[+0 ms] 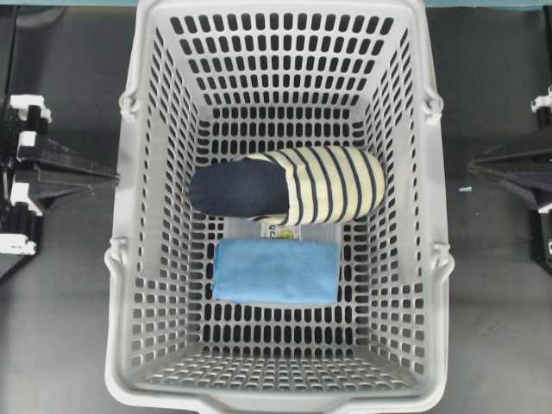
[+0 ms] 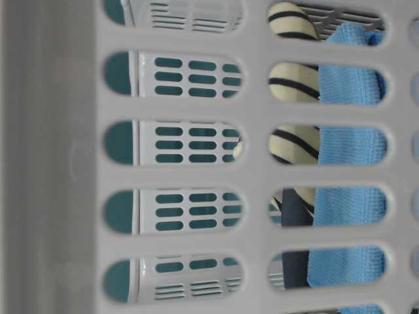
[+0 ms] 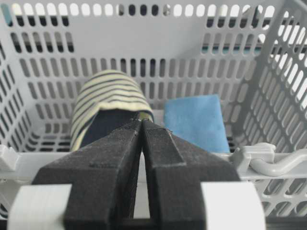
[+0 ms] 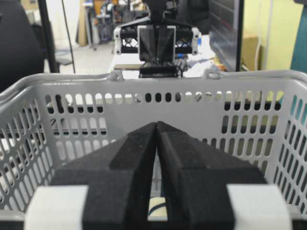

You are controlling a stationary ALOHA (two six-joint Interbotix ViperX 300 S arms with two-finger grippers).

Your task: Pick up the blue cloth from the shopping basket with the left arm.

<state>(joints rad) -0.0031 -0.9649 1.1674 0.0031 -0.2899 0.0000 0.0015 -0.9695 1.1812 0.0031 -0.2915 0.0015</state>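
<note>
Blue cloth (image 1: 276, 271) is lying flat in the shopping basket (image 1: 431, 259) — rightward of the left gripper (image 3: 142, 125), which is waiting outside the rim, pinched closed and empty.

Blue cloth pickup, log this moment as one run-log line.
phase: pre-reach | blue cloth: flat on shopping basket floor, beside striped garment | left gripper: shut, outside rim | right gripper: shut, outside

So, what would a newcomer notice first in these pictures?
The large grey shopping basket fills the overhead view. On its floor lies a rolled navy and cream striped garment, with the blue cloth flat just beside it. Both grippers, left and right, are shut and outside the basket.
</note>
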